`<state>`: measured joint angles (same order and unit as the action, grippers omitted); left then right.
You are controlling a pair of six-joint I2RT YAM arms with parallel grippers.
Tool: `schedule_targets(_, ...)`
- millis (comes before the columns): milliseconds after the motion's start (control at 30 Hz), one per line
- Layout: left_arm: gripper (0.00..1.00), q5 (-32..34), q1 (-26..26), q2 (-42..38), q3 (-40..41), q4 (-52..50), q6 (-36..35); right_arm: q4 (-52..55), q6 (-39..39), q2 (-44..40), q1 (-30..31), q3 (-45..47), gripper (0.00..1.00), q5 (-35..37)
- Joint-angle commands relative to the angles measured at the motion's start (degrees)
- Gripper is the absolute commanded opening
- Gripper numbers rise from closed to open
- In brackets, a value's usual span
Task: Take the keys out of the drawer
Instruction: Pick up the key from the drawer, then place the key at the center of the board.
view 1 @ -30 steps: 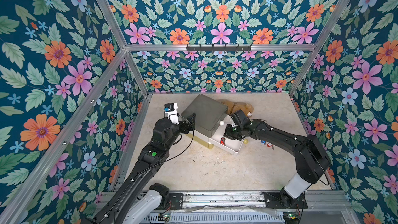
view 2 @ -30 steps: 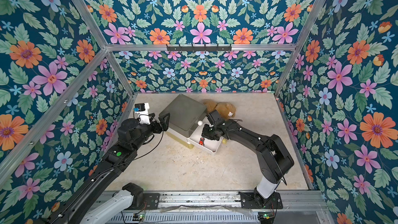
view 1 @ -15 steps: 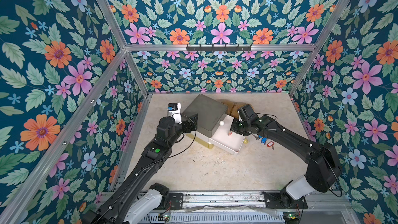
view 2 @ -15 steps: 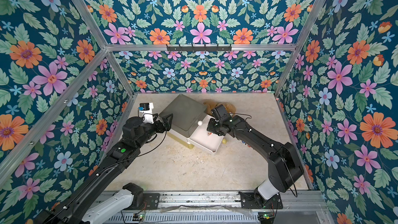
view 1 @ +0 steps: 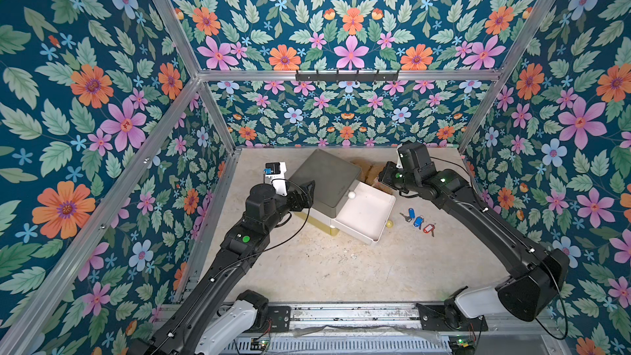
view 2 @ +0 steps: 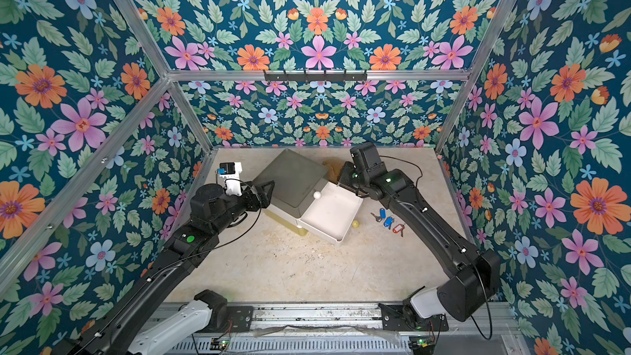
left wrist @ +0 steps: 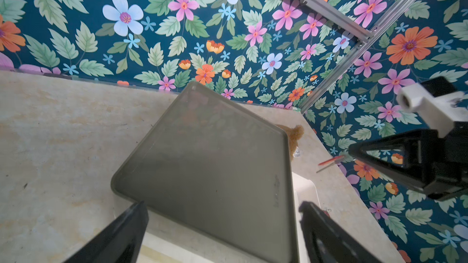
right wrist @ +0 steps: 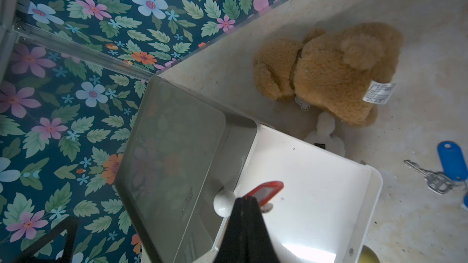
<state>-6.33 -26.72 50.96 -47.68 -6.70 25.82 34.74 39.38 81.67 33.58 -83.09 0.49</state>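
Lifting the red-tagged key [right wrist: 266, 191], pinched in the clenched right gripper [right wrist: 247, 199], clear of the drawer [view 1: 387, 219] rim before swinging to the keys [view 1: 417, 221] at three o'clock should avoid snags.

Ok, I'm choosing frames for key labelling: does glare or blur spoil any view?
Right wrist view: glare on the white drawer floor; the right tool is a dark, soft silhouette, but its red tag reads clearly. Left wrist view: the grey cabinet top faintly mirrors the wallpaper. Both top views: evenly lit; the keys look tiny.
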Motion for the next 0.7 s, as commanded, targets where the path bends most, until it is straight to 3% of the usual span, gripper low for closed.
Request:
schedule_targets(0, 0.99, -4.64, 0.0, -0.43, 0.11, -3.24, 4.08, 3.01, -0.1, -1.85, -0.13, -0.41, 0.0, 3.87)
schedule_targets(233, 0.99, -14.4, -0.25, -0.42, 5.32, -0.89, 12.35, 6.01, 2.82, -10.15, -0.4, 3.81, 0.0, 9.44)
schedule_targets(333, 0.99, -15.73, -1.22, -0.75, 8.79, 0.19, 15.29, 6.39, 3.09, -15.37, -0.87, 8.77, 0.0, 10.75)
schedule_targets(500, 0.99, -12.98, -5.6, -1.43, 12.51, 1.43, 17.23, 7.7, 2.84, -23.79, -4.01, 17.4, 0.0, 10.76)
schedule_targets(667, 0.99, -5.12, -14.98, 1.35, 13.1, 4.17, 18.08, 8.67, 2.82, -29.95, -7.29, 25.52, 0.0, 10.34)
